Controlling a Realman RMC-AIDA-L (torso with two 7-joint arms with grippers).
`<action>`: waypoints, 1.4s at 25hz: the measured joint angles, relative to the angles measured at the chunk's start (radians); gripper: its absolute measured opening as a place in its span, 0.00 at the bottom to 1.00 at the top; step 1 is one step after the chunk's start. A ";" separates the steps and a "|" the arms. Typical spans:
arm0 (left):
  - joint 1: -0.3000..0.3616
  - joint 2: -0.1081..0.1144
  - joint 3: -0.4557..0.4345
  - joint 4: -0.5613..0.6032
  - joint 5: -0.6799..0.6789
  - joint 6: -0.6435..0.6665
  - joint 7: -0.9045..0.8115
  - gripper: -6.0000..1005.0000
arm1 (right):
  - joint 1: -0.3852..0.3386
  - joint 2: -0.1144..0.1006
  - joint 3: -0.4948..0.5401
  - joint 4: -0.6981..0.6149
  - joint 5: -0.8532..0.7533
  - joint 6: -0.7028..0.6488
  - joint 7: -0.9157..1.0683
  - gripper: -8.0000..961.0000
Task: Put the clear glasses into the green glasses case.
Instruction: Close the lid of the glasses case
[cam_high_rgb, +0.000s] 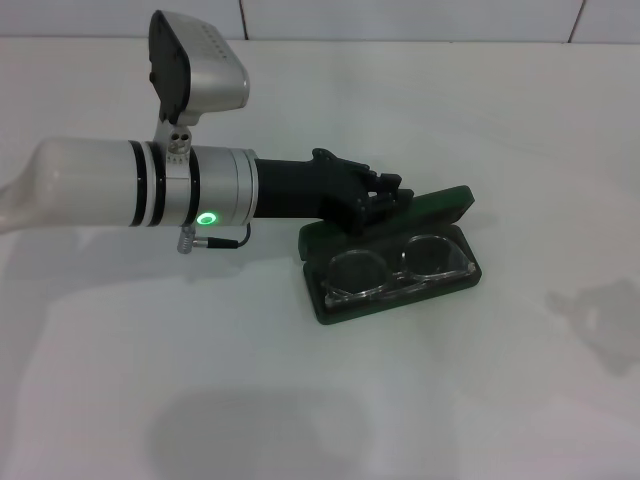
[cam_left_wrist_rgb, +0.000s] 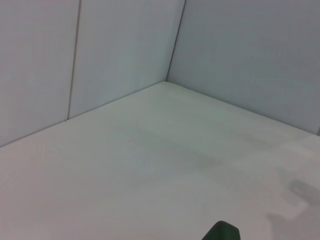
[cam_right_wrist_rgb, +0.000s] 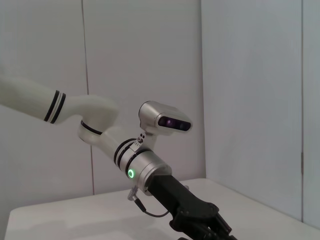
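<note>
The clear glasses (cam_high_rgb: 395, 268) lie folded inside the open tray of the green glasses case (cam_high_rgb: 340, 308), lenses up and side by side, the case resting on the white counter (cam_high_rgb: 470, 400) a little right of centre in the head view, its hinged lid (cam_high_rgb: 445, 203) raised at the far side; the left gripper (cam_high_rgb: 385, 200) reaches in from the robot's left on its white and silver arm (cam_high_rgb: 120, 185), its black fingers hanging over the far edge of the case beside the lid, and whether those fingers are apart, together, or touching the lid cannot be made out from any view; judged from how things lie, the main job looks done, the glasses being already seated in the case, and what may remain is lowering the lid and drawing the arm clear; the head view alone shows glasses and case together; the left wrist view looks past them across bare counter to the wall corner and catches only a dark green sliver (cam_left_wrist_rgb: 222, 231) at its edge, likely part of the case; the right wrist view, looking from some way off, shows the left arm's elbow, green status light (cam_right_wrist_rgb: 131, 173) and wrist camera (cam_right_wrist_rgb: 165, 120) but cuts off the case, and the right gripper itself appears in no picture
</note>
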 joint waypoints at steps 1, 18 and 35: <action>0.000 0.000 0.000 0.000 0.000 0.000 0.000 0.23 | 0.000 0.000 0.000 0.002 0.001 0.000 0.000 0.01; 0.009 -0.001 0.018 -0.002 -0.030 0.006 0.004 0.12 | 0.002 0.000 0.001 0.004 0.006 0.002 -0.004 0.02; 0.008 0.000 0.119 -0.003 -0.046 0.009 -0.001 0.12 | 0.003 0.000 0.001 0.029 0.008 0.008 -0.028 0.03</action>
